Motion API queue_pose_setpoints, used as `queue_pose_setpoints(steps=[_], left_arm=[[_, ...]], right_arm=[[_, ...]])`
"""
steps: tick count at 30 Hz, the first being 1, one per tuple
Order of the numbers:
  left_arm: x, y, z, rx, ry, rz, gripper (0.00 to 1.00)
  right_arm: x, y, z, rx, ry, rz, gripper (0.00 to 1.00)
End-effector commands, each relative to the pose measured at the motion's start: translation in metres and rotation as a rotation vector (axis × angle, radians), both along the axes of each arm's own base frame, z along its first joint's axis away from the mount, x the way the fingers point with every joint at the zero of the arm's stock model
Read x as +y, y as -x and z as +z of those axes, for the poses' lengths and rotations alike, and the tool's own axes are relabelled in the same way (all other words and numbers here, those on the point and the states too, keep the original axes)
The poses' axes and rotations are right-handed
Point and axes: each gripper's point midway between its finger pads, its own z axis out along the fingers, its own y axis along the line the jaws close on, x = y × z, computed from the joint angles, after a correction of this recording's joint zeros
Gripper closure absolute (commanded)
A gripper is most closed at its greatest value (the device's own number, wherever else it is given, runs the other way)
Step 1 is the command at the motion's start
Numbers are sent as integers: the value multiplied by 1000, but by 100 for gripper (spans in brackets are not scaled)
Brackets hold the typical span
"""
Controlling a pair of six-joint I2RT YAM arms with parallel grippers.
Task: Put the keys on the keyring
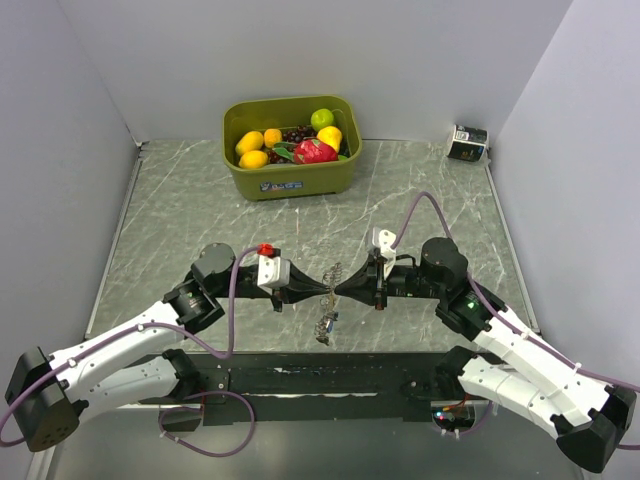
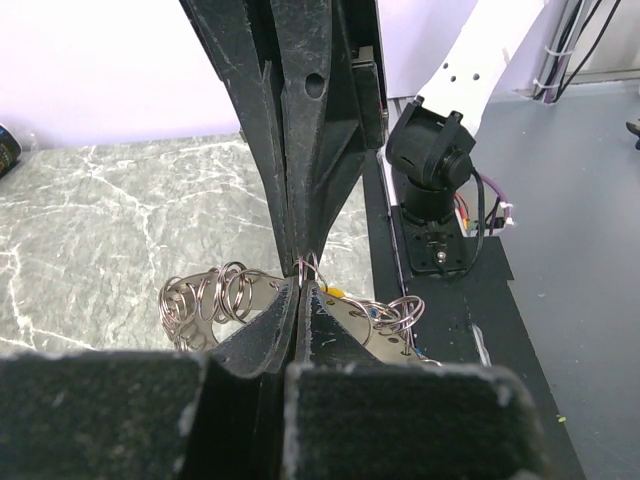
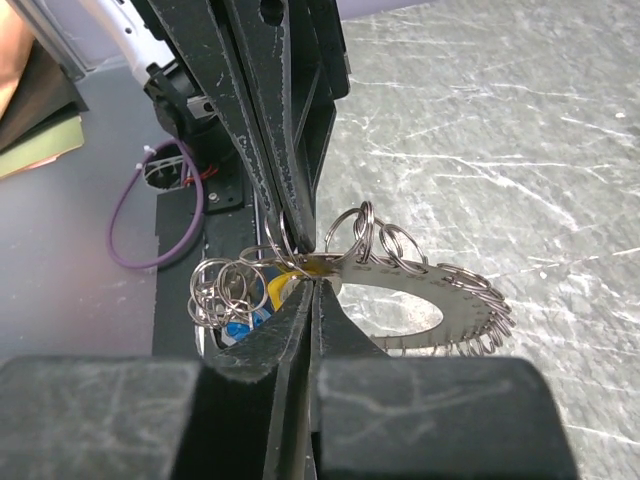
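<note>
- Left hand (image 1: 319,290): fingers pressed together, pinching the edge of the keyring (image 1: 332,272).
- Right hand (image 1: 344,287): clamped tight on the same keyring, tip to tip with the left.
- Keyring: metal disc fringed with small split rings, held above the surface (image 1: 200,210), near centre.
- Keys (image 1: 325,327): bunch hanging beneath it, blue and yellow heads showing.

Keys mostly hidden, I can't count them.
From above the key bundle (image 1: 327,325) is too small for me to separate; on my right wrist view the right gripper (image 3: 312,288) pinches the keyring disc (image 3: 400,290) edge, and blue and yellow key heads peek out.
</note>
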Motion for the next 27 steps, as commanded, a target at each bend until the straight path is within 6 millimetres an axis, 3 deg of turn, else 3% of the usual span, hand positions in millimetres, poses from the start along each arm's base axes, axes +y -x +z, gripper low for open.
queue_pose_setpoints(steps=[1, 16, 20, 23, 24, 25, 27], left_arm=[[4, 9, 37, -83, 115, -33, 99], [14, 11, 43, -70, 172, -37, 99], [14, 11, 38, -52, 165, -50, 99], [13, 14, 36, -45, 157, -73, 99], [12, 14, 35, -38, 151, -81, 99], [12, 15, 35, -39, 150, -87, 99], [10, 15, 33, -30, 142, -100, 99]], right_arm=[[2, -2, 6, -40, -21, 9, 99], [-2, 3, 9, -60, -22, 25, 100], [-6, 8, 23, -98, -55, 23, 80], [-9, 14, 35, -131, -88, 37, 60], [-9, 16, 39, -145, -100, 46, 46], [-8, 19, 42, -151, -108, 63, 40], [-6, 26, 48, -161, -121, 112, 35]])
